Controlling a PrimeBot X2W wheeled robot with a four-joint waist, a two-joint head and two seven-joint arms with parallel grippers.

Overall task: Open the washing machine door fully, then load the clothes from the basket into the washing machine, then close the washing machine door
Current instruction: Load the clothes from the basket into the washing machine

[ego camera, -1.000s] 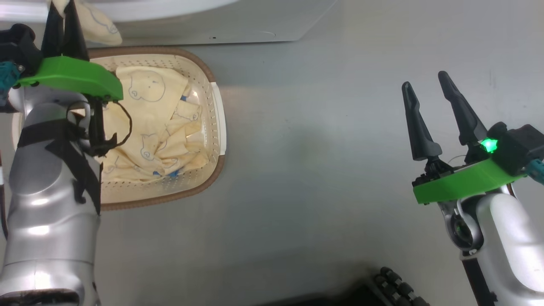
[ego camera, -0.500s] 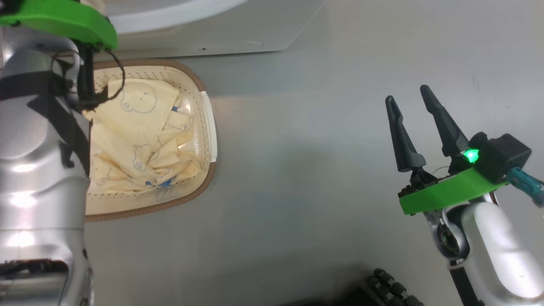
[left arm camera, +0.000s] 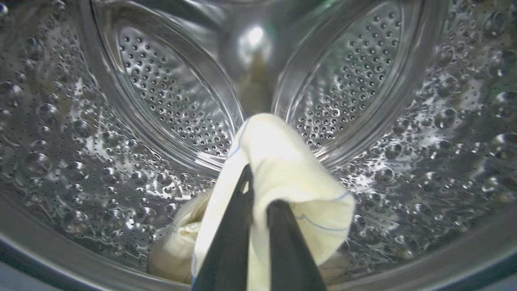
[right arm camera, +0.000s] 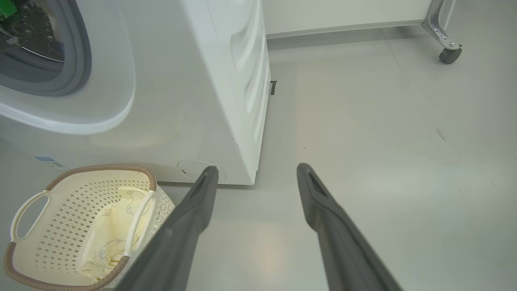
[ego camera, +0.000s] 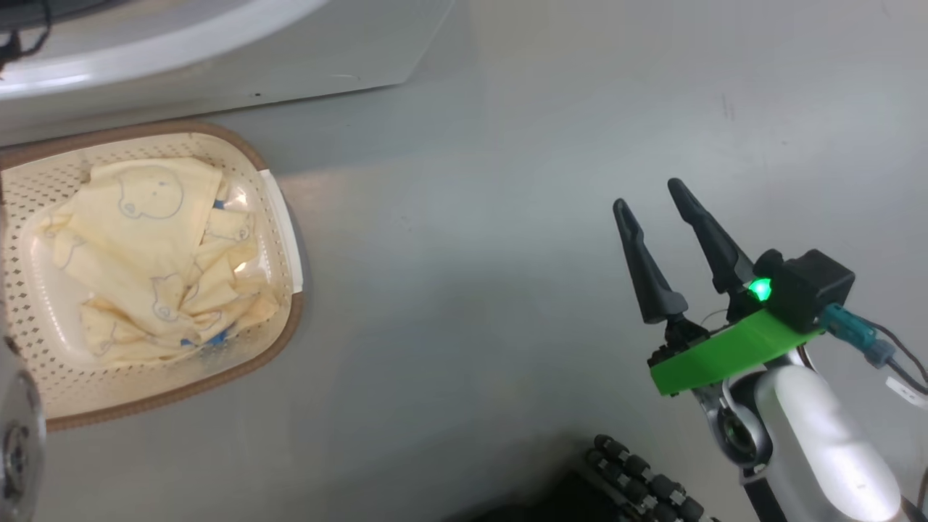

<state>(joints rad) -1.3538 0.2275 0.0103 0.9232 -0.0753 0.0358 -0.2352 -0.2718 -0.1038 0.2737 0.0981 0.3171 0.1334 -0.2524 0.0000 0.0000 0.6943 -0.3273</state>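
left gripper (left arm camera: 261,188): fingers pinched tight on yellow garment (left arm camera: 282,161), inside washing machine drum (left arm camera: 169,101)
right gripper (ego camera: 650,197): fingers spread wide, empty, above floor (ego camera: 471,254)

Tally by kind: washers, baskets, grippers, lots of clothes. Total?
White front-loading washing machine: 1
Cream perforated plastic basket: 1
Dark two-fingered grippers: 2 (left gripper, right gripper)
Pale yellow fabric lots: 2 (held garment inside the drum, heap in the basket)
Total: 6
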